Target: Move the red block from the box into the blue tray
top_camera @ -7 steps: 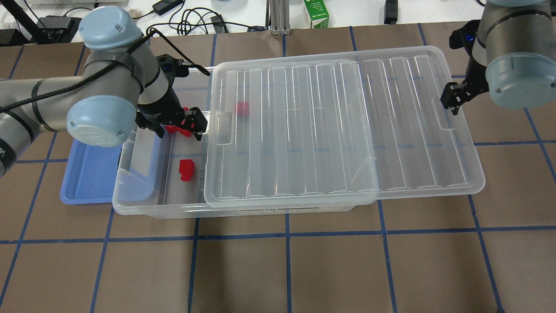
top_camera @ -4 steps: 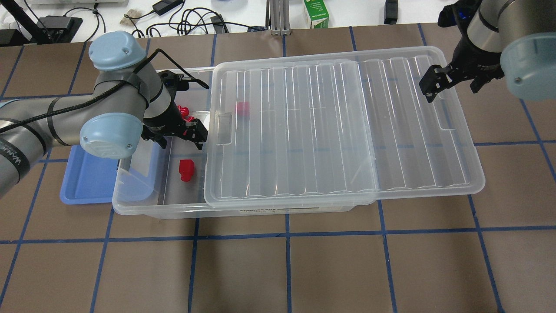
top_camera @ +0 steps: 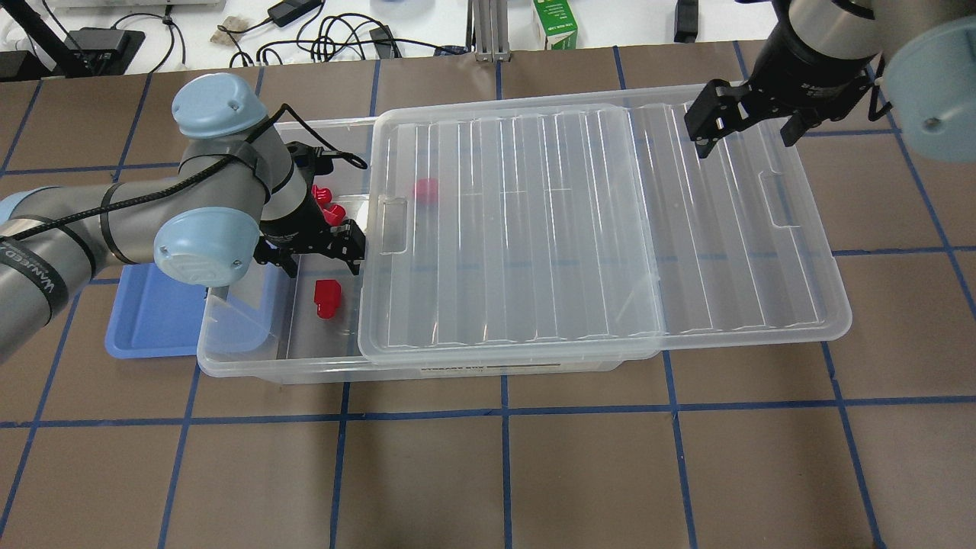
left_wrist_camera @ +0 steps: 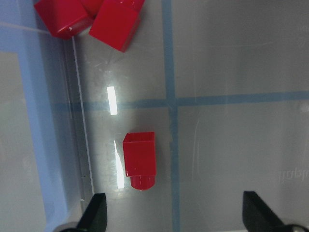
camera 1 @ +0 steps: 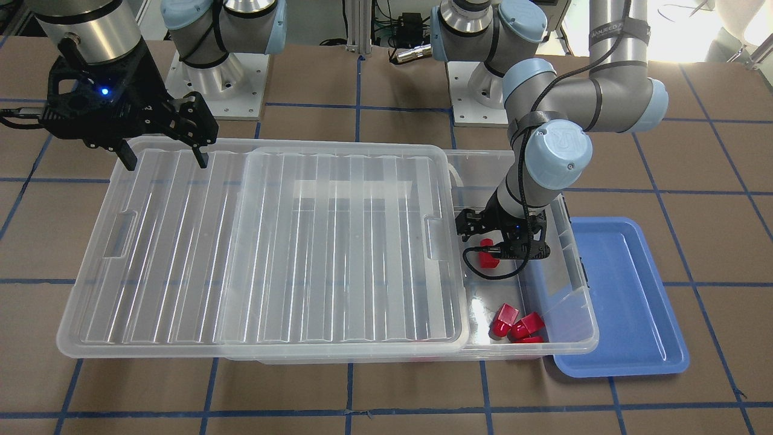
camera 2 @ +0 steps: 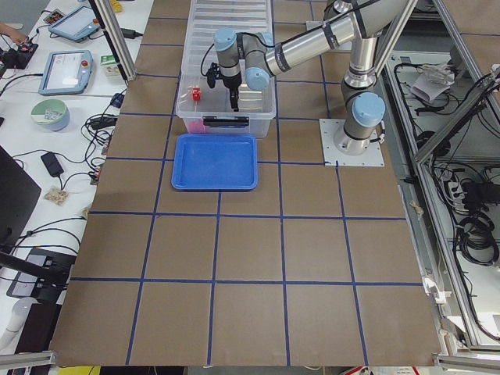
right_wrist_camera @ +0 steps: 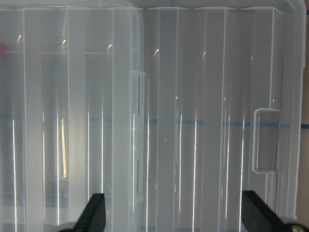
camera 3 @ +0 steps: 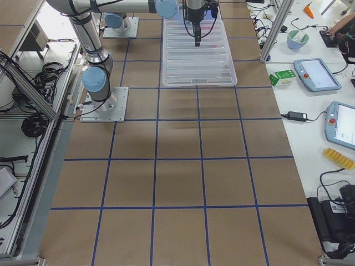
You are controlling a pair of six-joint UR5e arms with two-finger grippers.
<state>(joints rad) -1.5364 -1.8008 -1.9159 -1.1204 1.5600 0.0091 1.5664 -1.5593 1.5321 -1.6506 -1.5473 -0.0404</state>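
Left gripper [top_camera: 322, 263] hovering wide open, empty, over the glossy red block [top_camera: 327, 297] lying on the clear box [top_camera: 244, 360] floor. Right gripper [top_camera: 743, 137] hanging open, empty, above the ribbed lid [top_camera: 534, 229]. Smooth blue tray [top_camera: 145, 320] sitting just beside the box end; brown table [top_camera: 579, 473] showing a blue tape grid.

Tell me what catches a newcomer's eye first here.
The big clear box fills the middle of the table, its ribbed lid sitting offset, off one end. In that open end the left gripper hangs open above the red block, with more red blocks nearby. The blue tray sits empty beside it.
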